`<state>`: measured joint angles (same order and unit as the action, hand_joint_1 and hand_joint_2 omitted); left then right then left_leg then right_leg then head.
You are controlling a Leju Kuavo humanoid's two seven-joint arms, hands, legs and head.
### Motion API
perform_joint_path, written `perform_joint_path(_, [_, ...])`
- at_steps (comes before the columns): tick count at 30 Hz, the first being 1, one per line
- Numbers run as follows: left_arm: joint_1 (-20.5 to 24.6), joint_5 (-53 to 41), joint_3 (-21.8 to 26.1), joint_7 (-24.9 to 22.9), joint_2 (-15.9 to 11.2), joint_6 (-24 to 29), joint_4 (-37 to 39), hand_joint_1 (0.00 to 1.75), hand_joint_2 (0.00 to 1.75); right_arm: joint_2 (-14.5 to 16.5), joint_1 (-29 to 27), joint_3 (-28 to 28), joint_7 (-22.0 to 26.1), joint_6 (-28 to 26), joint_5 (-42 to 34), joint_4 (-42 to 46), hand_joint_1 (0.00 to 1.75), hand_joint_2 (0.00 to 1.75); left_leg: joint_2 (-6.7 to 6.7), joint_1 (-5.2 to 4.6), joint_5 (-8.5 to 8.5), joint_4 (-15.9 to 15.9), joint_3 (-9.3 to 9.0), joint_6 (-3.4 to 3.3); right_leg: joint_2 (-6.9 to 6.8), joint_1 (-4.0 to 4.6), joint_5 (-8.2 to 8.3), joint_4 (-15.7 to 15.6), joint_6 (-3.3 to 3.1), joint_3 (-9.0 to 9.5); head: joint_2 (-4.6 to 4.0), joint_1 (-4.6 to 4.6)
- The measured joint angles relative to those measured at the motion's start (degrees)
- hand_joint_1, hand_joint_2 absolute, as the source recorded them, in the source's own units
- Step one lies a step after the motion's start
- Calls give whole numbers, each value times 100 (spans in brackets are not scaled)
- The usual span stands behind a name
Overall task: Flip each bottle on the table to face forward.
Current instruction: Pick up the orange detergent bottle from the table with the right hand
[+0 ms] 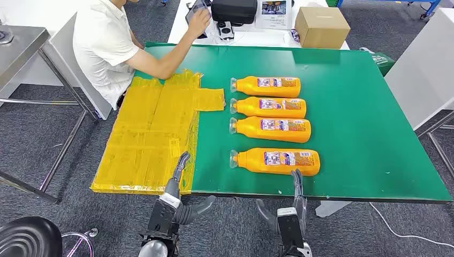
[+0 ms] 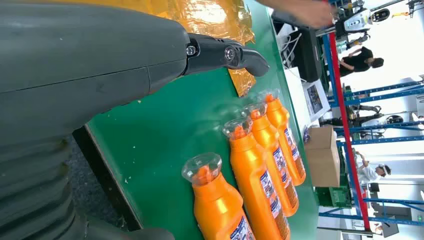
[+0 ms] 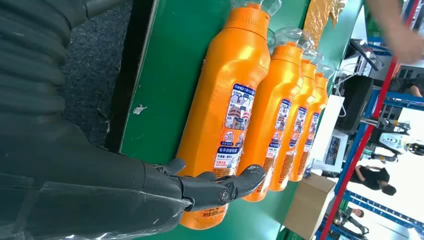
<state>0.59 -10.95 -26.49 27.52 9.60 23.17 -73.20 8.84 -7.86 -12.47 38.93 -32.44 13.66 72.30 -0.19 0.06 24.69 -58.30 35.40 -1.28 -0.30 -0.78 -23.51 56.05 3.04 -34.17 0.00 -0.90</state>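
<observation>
Several orange bottles lie on their sides in a column on the green table (image 1: 353,118), clear caps pointing left and labels facing up. The nearest bottle (image 1: 275,161) (image 3: 225,115) (image 2: 220,205) lies just beyond the front edge. Farther back are a second bottle (image 1: 272,129), a third bottle (image 1: 269,107) and the farthest bottle (image 1: 266,86). My right hand (image 1: 292,206) hangs open at the table's front edge, fingers reaching up toward the nearest bottle's base end without touching it. My left hand (image 1: 179,195) is open too, fingers raised over the yellow sheets' near corner, left of the bottles.
Yellow plastic sheets (image 1: 152,134) cover the table's left part. A person in a white shirt (image 1: 107,48) sits at the far left, an arm stretched to a tablet. A cardboard box (image 1: 321,27) and a black case (image 1: 234,10) stand behind. A metal table (image 1: 16,43) is at left.
</observation>
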Motion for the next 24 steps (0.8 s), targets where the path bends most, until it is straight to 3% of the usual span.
perform_joint_path(24, [275,244,-108,211,115,-76,72,0,175,-137,-138,-41,-105,-35,176,333,0,175,1,-1,0,0,0,0,0,0,0,-1,0,-1,0,-1])
